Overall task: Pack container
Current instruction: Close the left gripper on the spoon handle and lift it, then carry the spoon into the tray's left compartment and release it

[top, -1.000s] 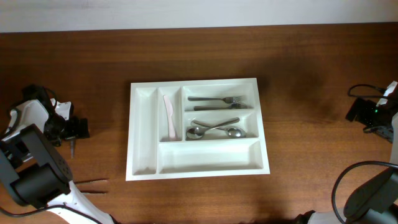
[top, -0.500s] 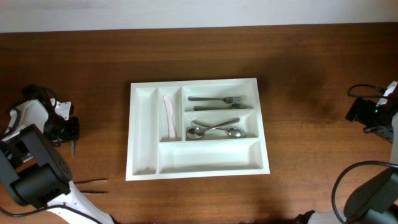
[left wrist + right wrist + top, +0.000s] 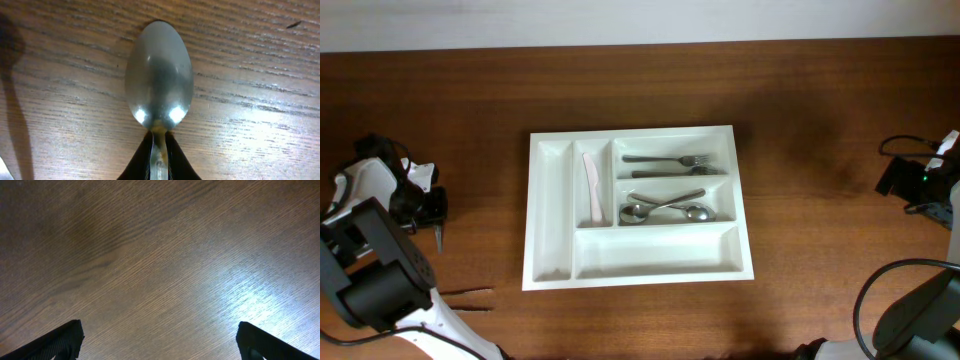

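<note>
The container (image 3: 640,132) is a large white compartment tray in the middle of the table. It holds a pale pink knife (image 3: 591,188), forks (image 3: 666,163) and spoons (image 3: 666,208). At the far left my left gripper (image 3: 431,206) is shut on the handle of a metal spoon (image 3: 159,80). The spoon's bowl lies on the wood just ahead of the left gripper's (image 3: 159,161) dark fingers. At the far right my right gripper (image 3: 160,342) hangs open over bare wood, with nothing between its fingers (image 3: 64,339).
Two thin dark sticks (image 3: 470,293) lie near the front left edge, below the left arm. The right arm (image 3: 918,180) with its cable sits at the table's right edge. The container's long bottom compartment (image 3: 655,252) and left slot (image 3: 550,210) hold nothing.
The left gripper's fingers have come together onto the spoon's handle. The right arm and the container have not moved.
</note>
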Controlling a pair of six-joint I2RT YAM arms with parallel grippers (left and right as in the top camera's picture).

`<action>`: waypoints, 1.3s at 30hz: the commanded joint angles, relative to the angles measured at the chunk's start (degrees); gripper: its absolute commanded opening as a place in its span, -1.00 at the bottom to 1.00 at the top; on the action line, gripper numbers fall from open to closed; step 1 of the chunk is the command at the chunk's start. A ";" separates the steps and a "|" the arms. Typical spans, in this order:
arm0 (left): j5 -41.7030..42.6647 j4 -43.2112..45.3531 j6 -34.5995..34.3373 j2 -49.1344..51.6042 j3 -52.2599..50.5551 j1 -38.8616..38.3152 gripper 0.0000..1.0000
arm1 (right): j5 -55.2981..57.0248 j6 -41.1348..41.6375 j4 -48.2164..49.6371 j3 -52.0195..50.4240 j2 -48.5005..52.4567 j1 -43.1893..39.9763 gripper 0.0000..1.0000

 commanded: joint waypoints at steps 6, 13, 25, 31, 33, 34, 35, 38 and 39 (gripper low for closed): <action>1.95 -4.61 -1.20 2.19 8.09 -0.04 -0.96 | 0.07 0.42 0.02 0.02 0.31 -0.15 0.98; 3.63 -10.25 -1.22 2.19 14.47 -2.93 -0.96 | 0.04 0.42 0.02 0.02 0.31 -0.15 0.98; 5.97 -20.11 -10.21 2.19 23.28 -19.65 -0.96 | 0.04 0.42 0.02 0.02 0.31 -0.15 0.98; 5.99 -23.80 -15.37 2.19 23.28 -27.96 -0.96 | 0.04 0.42 0.02 0.02 0.31 -0.15 0.98; 5.99 -24.28 -17.42 2.19 23.28 -30.21 -0.96 | 0.07 0.42 0.02 0.02 0.31 -0.15 0.98; 5.99 -24.52 -17.88 2.19 23.28 -31.15 -0.96 | 0.07 0.42 0.02 0.02 0.31 -0.15 0.98; 5.99 -24.72 -18.10 2.19 23.28 -32.04 -0.95 | 0.04 0.42 0.02 0.02 0.31 -0.15 0.98; 5.99 -25.20 -19.39 2.21 23.21 -34.14 -0.87 | 0.04 0.42 0.02 0.02 0.31 -0.15 0.98; 5.99 -25.29 -19.80 2.21 23.21 -34.60 -0.85 | 0.07 0.42 0.02 0.02 0.31 -0.15 0.98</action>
